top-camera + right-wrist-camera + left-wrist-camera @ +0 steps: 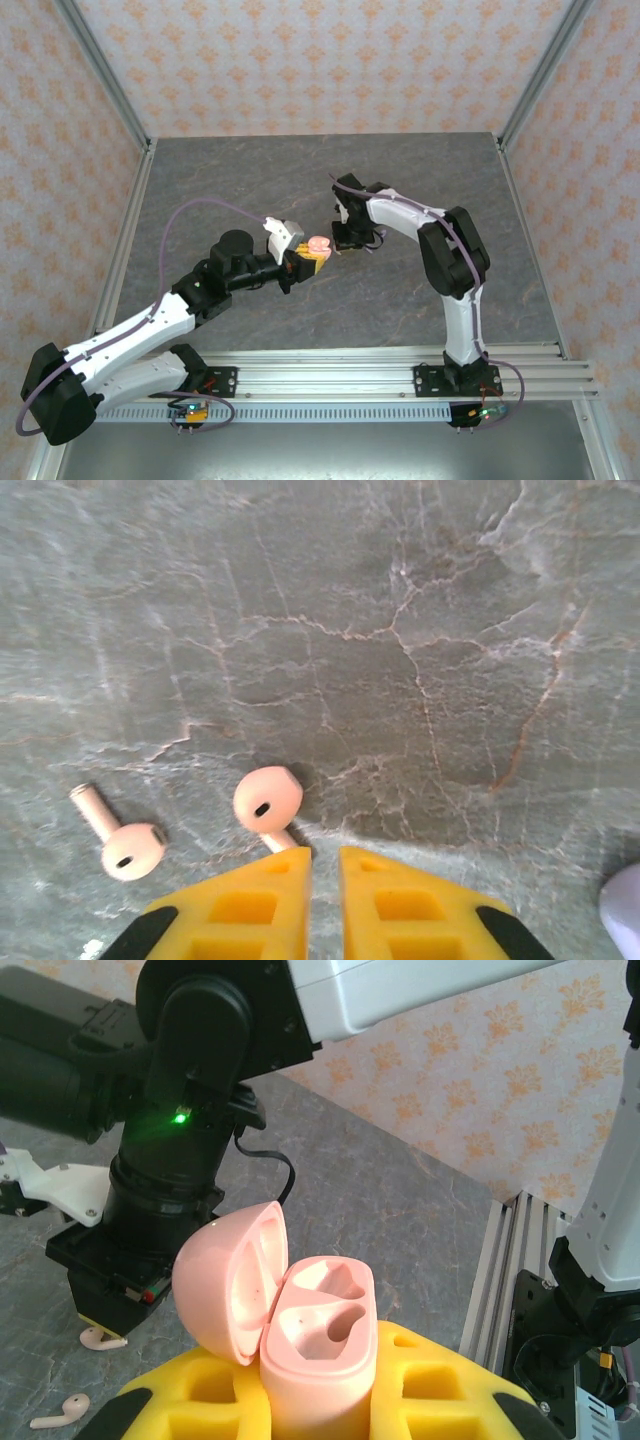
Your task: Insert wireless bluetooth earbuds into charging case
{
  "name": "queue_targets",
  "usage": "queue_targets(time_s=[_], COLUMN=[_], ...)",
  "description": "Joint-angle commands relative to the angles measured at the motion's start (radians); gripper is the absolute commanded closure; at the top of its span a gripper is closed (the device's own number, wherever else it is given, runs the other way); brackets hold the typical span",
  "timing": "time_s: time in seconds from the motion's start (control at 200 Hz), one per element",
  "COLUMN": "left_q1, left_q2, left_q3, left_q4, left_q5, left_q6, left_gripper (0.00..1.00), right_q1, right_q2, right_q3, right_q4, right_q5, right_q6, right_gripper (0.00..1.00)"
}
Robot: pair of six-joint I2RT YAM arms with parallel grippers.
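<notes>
My left gripper (303, 263) is shut on a salmon-pink charging case (322, 1350), gripped between its yellow fingers (445, 1390) and held above the table. The case's lid (225, 1280) stands hinged open to the left, and both sockets inside are empty. Two pink earbuds lie on the grey table below my right gripper (325, 865). One earbud (267, 800) lies with its stem at the tip of the left finger, outside the gap. The other earbud (125, 848) lies further left. The right jaws stand a narrow slit apart, with bare table showing between them.
The rounded edge of a pale lilac thing (625, 905) shows at the lower right of the right wrist view. The right arm's wrist (160, 1180) hangs close beside the held case. An aluminium rail (400, 375) runs along the near table edge, and patterned walls enclose the other sides.
</notes>
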Motion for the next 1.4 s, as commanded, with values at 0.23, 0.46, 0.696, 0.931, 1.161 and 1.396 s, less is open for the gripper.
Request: queue_targets(time_s=[0.23, 0.46, 0.696, 0.931, 1.161, 1.396], left_q1=[-0.004, -0.004, -0.003, -0.003, -0.003, -0.003], left_q2=[-0.041, -0.053, -0.060, -0.061, -0.058, -0.057], left_q3=[0.011, 0.011, 0.015, 0.015, 0.016, 0.018], left_q4=[-0.014, -0.025, -0.037, -0.037, -0.038, -0.040], left_q5=[-0.019, -0.028, -0.031, -0.035, -0.034, -0.034], left_q6=[-0.007, -0.005, -0.001, -0.001, -0.002, -0.002], left_gripper=[0.96, 0.96, 0.96, 0.96, 0.96, 0.96], right_q1=[0.008, 0.056, 0.084, 0.097, 0.098, 0.098], right_q2=[0.005, 0.095, 0.159, 0.188, 0.200, 0.221], right_q3=[0.096, 0.214, 0.279, 0.297, 0.298, 0.309], right_q4=[-0.068, -0.161, -0.216, -0.242, -0.244, -0.228], right_q5=[-0.018, 0.064, 0.152, 0.200, 0.202, 0.215], right_q6=[-0.114, -0.214, -0.237, -0.259, -0.264, -0.232], right_gripper=[0.62, 0.60, 0.59, 0.58, 0.58, 0.62])
